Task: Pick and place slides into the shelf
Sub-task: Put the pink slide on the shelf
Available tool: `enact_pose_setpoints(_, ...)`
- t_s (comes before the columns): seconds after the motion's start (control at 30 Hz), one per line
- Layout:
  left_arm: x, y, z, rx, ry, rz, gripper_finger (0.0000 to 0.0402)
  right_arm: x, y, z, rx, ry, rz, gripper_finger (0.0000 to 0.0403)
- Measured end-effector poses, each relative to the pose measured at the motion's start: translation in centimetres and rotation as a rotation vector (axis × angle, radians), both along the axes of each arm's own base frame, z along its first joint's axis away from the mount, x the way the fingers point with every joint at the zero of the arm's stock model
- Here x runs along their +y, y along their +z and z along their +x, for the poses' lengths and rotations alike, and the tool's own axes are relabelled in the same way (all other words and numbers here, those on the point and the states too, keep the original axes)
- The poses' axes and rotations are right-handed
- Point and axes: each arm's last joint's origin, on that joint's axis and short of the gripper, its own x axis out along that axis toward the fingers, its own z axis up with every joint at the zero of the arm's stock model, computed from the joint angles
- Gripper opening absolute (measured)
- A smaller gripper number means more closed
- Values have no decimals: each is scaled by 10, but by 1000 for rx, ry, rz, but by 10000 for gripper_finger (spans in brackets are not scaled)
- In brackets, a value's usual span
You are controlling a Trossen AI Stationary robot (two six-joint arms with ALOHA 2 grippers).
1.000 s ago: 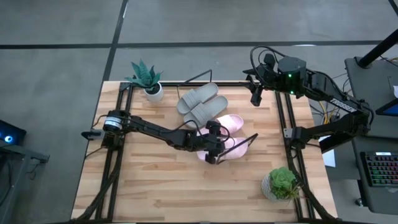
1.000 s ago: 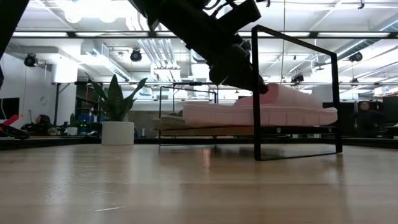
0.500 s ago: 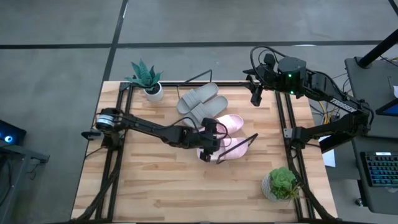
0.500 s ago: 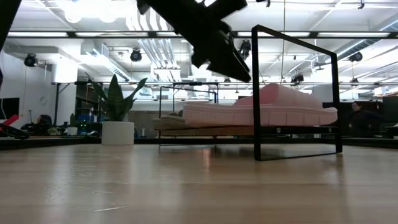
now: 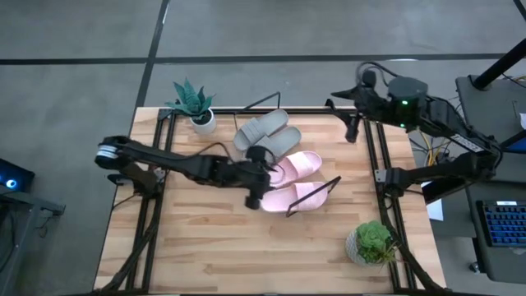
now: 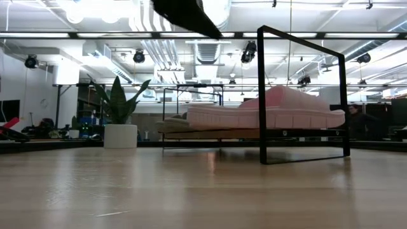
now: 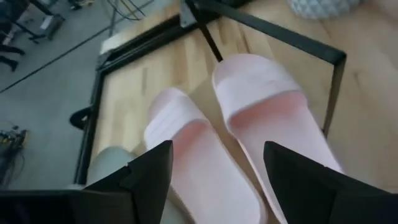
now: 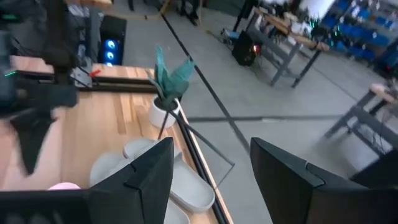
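Two pale pink slides (image 5: 296, 196) (image 5: 299, 164) and two grey slides (image 5: 261, 127) (image 5: 278, 145) lie side by side, soles down, in a row on the slanted shelf, whose black wire frame (image 5: 316, 196) shows at both ends. In the low view the pink slide (image 6: 280, 109) sits on the board (image 6: 254, 133) inside the frame (image 6: 261, 95). My left gripper (image 5: 260, 192) hovers open just left of the near pink slide (image 7: 273, 106), above it (image 6: 184, 9). My right gripper (image 5: 353, 130) waits open at the table's far right edge.
A spiky potted plant (image 5: 193, 103) stands at the far left corner and a round green one (image 5: 371, 242) at the near right. Black rails (image 5: 152, 205) run along both sides. Bare plank tabletop (image 5: 214, 247) lies toward the near edge.
My left gripper has come off the near pink slide, drawn back toward the table's left and risen, leaving the top of the low view almost entirely. The pink slide stays put on the shelf. My right gripper has shifted slightly toward the right edge.
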Motion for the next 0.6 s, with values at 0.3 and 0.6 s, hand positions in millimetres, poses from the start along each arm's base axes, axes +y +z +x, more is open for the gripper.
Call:
enact_pose_setpoints(0.3,8,24,-53,-275,30,-70,235,24,10,-30,-82,107,-46,203)
enact_pose_setpoints(0.6,13,34,-89,-437,38,-120,235,23,-1,-28,-52,105,-38,203)
